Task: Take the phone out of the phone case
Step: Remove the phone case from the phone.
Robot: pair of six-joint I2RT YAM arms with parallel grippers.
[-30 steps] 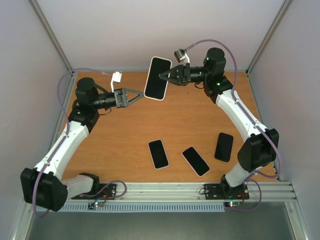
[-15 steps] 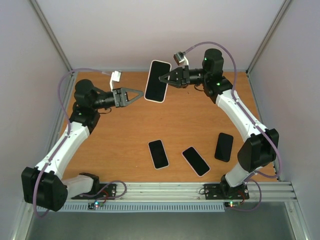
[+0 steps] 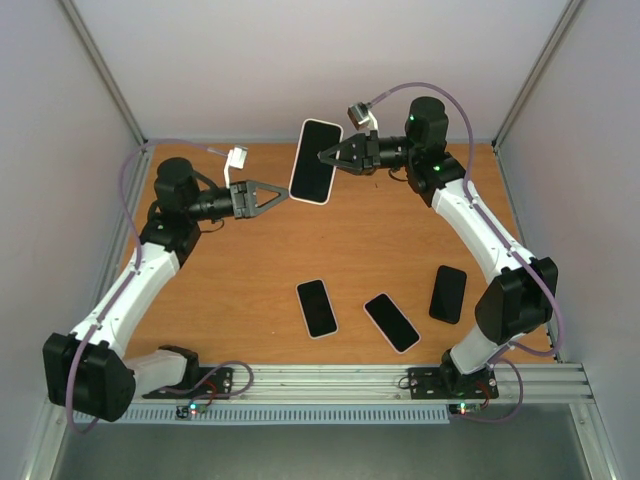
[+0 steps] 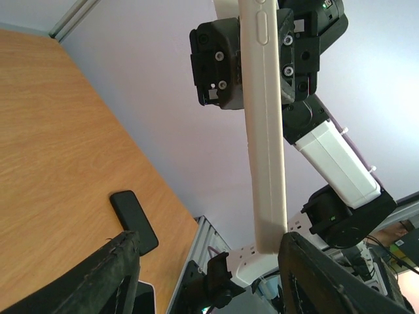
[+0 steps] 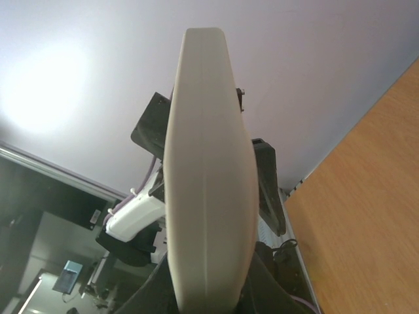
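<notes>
A phone in a white case [image 3: 315, 160] is held up in the air over the far middle of the table, black screen facing the top camera. My right gripper [image 3: 326, 157] is shut on its right edge. In the right wrist view the case [image 5: 208, 196] fills the centre, edge-on, between my right gripper's [image 5: 207, 291] dark fingers. My left gripper [image 3: 284, 196] is open, its tips just at the case's lower left corner. In the left wrist view the case's side [image 4: 267, 131] hangs between the open fingers of my left gripper [image 4: 208, 241], close to the right finger [image 4: 314, 268].
Three loose phones lie on the near part of the wooden table: one white-edged [image 3: 316, 307], one white-edged [image 3: 391, 322], one black [image 3: 448, 293]. The black one also shows in the left wrist view [image 4: 134, 222]. White walls close in the back and sides.
My left gripper has edged right and slightly down toward the case's lower corner. My right gripper now holds the cased phone still.
</notes>
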